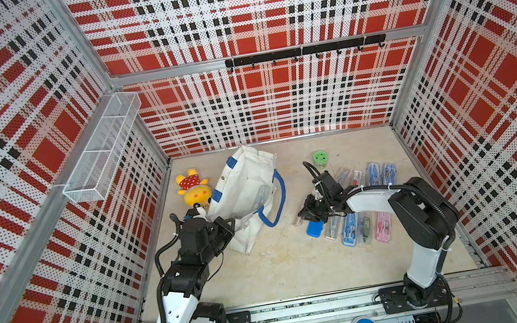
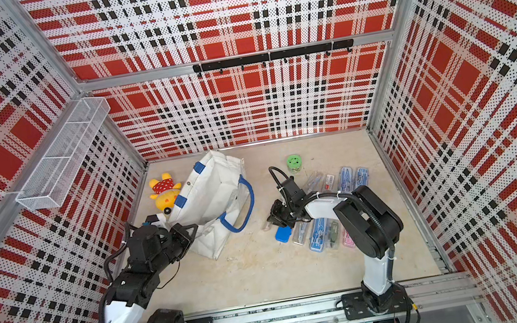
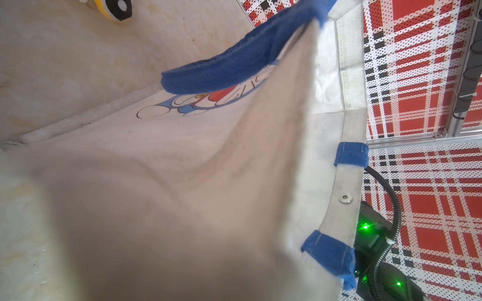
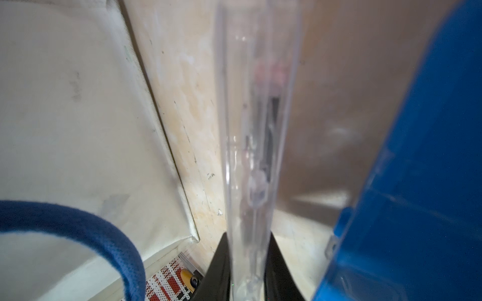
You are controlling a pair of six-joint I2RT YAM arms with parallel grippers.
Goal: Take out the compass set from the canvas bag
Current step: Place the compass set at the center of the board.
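Note:
The white canvas bag [image 1: 247, 185] [image 2: 216, 190] with blue handles lies on the floor left of centre, its mouth facing up. My left gripper [image 1: 223, 225] [image 2: 191, 231] is shut on the bag's edge at the mouth. In the left wrist view the bag's fabric [image 3: 182, 182] fills much of the frame and hides the jaws; a blue handle [image 3: 234, 65] hangs across. My right gripper [image 1: 302, 215] [image 2: 271, 218] [image 4: 249, 239] is right of the bag, shut on a clear compass set [image 4: 255, 130] case just above the floor, black fingers [image 4: 221, 260] on both sides.
Several more compass cases [image 1: 352, 228] lie in rows under and behind the right arm. A blue box [image 1: 315, 229] [image 4: 417, 182] lies right next to the held case. A yellow plush toy [image 1: 193, 188] is left of the bag, and a green round pot [image 1: 320, 157] stands at the back.

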